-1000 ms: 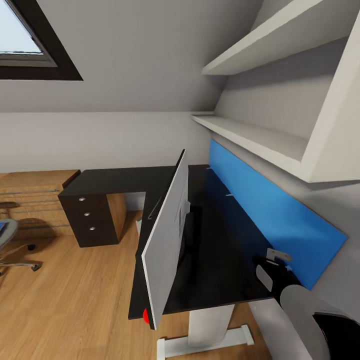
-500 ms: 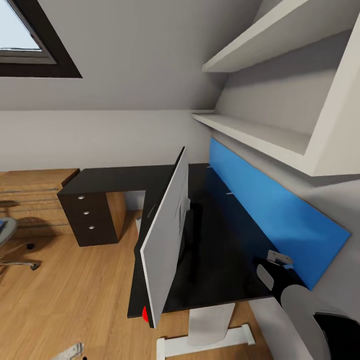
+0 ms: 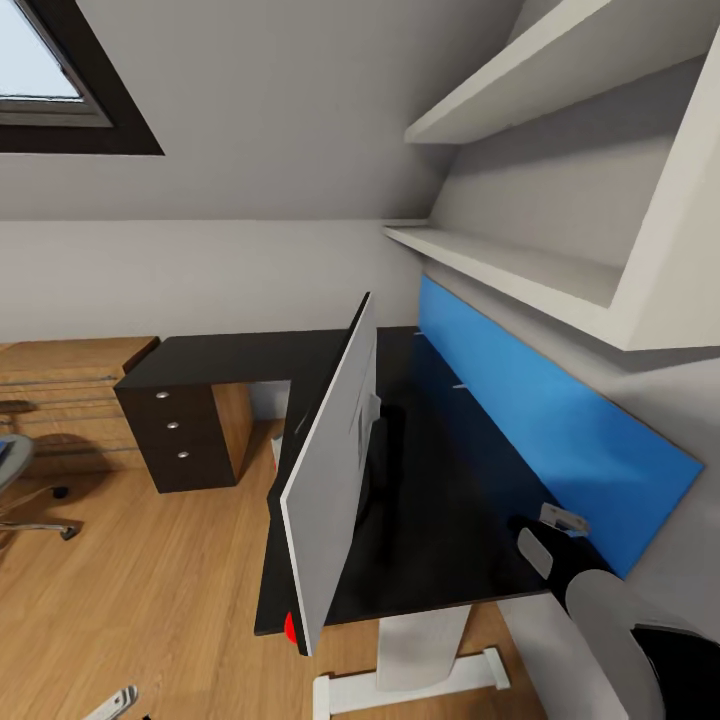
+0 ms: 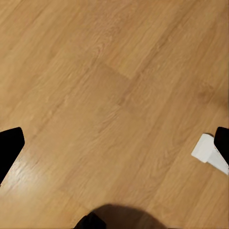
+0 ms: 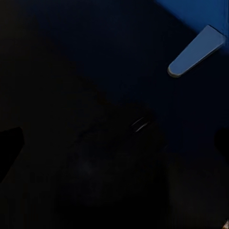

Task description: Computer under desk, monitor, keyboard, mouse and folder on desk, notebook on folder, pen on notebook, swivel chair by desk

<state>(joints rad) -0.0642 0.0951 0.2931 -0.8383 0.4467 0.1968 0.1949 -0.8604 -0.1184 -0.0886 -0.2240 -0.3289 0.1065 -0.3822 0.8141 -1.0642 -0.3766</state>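
The black L-shaped desk [image 3: 440,500] runs from the centre to the right. The monitor [image 3: 335,470] stands on it, edge-on to me with its light grey back showing. A sliver of the swivel chair [image 3: 12,468] sits at the far left on the floor. My right gripper [image 3: 555,522] hovers low over the desk's right end by the blue wall panel; the right wrist view shows it open [image 5: 115,141] above the dark top. My left gripper [image 3: 115,703] hangs low over the floor, open [image 4: 115,142]. The folder's blue edge shows on the chair. Keyboard, mouse, notebook, pen and computer are out of view.
A blue panel [image 3: 540,430] lines the wall behind the desk, under white shelves [image 3: 500,265]. Dark drawers [image 3: 175,430] close the desk's far end, beside a light wooden cabinet [image 3: 60,385]. A white desk leg and foot [image 3: 420,660] stand below. A small red mark [image 3: 291,628] shows under the monitor's corner.
My left gripper came into the head view at the bottom left, then slid lower and further left. My right gripper edged slightly right and down. The monitor has not moved.
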